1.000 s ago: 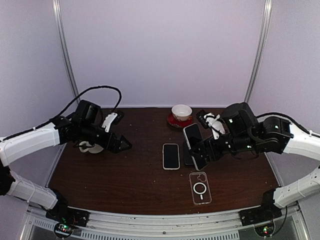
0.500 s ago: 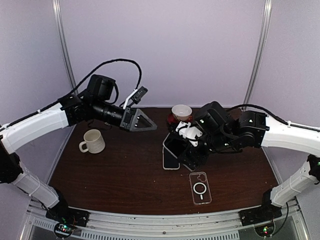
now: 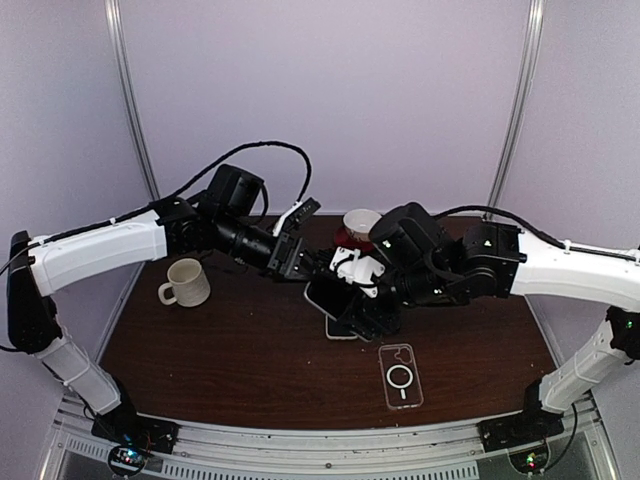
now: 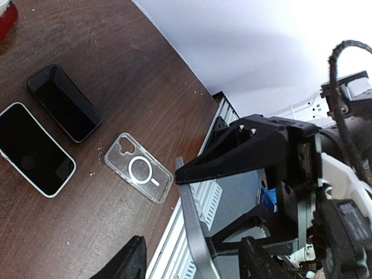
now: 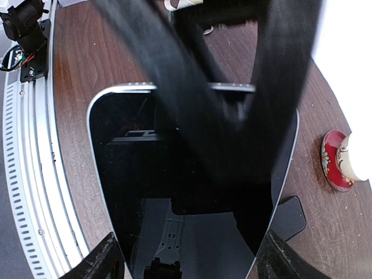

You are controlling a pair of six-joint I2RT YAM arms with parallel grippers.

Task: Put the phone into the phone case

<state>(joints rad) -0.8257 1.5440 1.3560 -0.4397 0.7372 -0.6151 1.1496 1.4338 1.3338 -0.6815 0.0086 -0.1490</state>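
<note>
Black glass phone with a silver rim (image 3: pixel 322 295) hangs above the dark wooden table (image 3: pixel 200 350), pinched across its width by the right gripper (image 3: pixel 355 310). The left gripper (image 3: pixel 300 263) has swung in from the white ceramic mug (image 3: pixel 185 283), jaws narrowing but spread either side of the phone's edge. Probably a handover; the clear plastic phone case (image 3: pixel 400 376) lies untouched.

- Top view: the table phone (image 3: pixel 341 331) is nearly buried under the right gripper (image 3: pixel 352 310) and the held phone (image 3: pixel 325 295).
- Right wrist: the left gripper's fingers (image 5: pixel 174 75) are a black blur across the held phone, whose near end runs off the bottom edge.
- Far right, the white cup (image 5: pixel 335 160) is clipped.
- The dark phone (image 5: pixel 289 218) shows only a corner.
</note>
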